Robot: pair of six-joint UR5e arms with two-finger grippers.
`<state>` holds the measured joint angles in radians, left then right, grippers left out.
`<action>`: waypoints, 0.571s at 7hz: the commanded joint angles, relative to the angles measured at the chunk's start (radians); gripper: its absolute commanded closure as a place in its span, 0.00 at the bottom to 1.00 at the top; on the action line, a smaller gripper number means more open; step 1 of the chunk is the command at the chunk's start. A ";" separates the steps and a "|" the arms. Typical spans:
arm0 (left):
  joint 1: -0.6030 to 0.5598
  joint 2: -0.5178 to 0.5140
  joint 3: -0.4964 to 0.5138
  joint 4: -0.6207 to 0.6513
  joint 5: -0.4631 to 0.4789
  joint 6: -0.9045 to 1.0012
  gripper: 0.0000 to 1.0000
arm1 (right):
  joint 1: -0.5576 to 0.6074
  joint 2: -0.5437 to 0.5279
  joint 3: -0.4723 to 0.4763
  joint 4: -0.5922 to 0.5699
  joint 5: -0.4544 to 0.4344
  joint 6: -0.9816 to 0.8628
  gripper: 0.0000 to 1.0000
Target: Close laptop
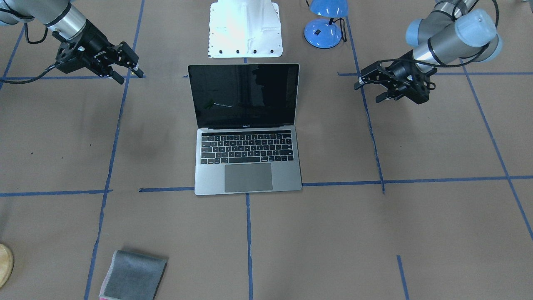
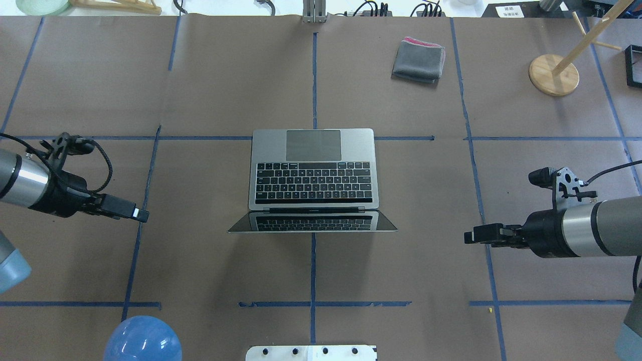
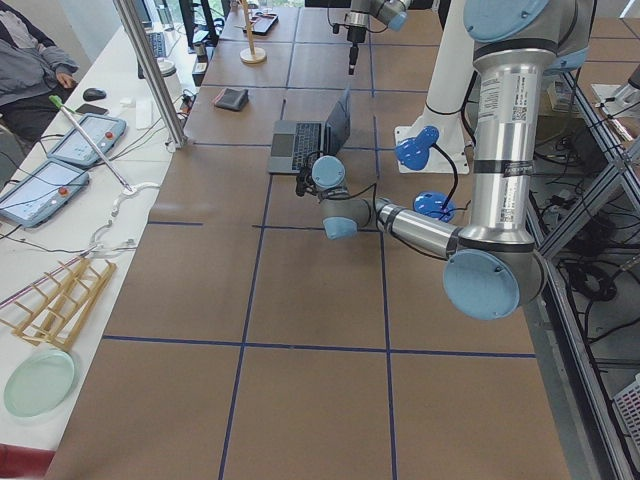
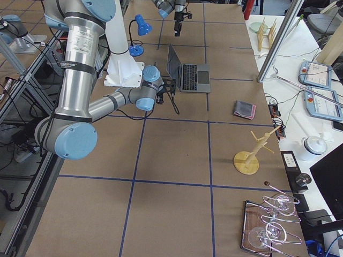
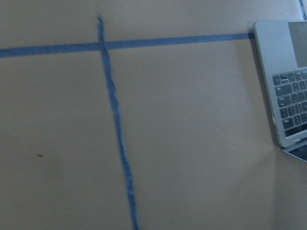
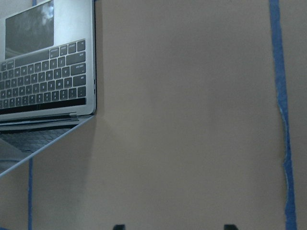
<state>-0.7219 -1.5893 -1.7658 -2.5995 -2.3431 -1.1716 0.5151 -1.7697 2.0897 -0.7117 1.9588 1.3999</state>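
Waiting on the laptop (image 1: 247, 129), lying open at the surface's centre, hinge running left-to-right, lid (image 1: 243, 93) leaning back toward the robot's edge. Hovering on its 2 sides, well apart from it: left hand (image 1: 368, 91) and right hand (image 1: 130, 77), both spread, holding nothing, the right seeming slightly nearer. Probably needing a push on the lid's back. Failing to read the tiny lettering under the screen.

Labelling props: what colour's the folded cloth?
The cloth is grey with a pink edge; overhead view.

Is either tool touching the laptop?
No, the left tool and right tool hang apart from the open laptop, one on each side.
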 commanded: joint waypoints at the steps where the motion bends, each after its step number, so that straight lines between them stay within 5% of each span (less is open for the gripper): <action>1: 0.117 -0.075 0.002 -0.016 0.004 -0.087 0.02 | -0.096 0.013 0.039 0.000 -0.052 0.089 0.51; 3: 0.144 -0.161 0.000 -0.016 0.005 -0.190 0.75 | -0.190 0.085 0.041 -0.005 -0.197 0.149 0.84; 4: 0.150 -0.170 -0.003 -0.018 0.013 -0.191 0.96 | -0.198 0.111 0.041 -0.006 -0.219 0.151 0.95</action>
<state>-0.5829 -1.7336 -1.7652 -2.6156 -2.3363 -1.3399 0.3435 -1.6922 2.1296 -0.7162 1.7863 1.5396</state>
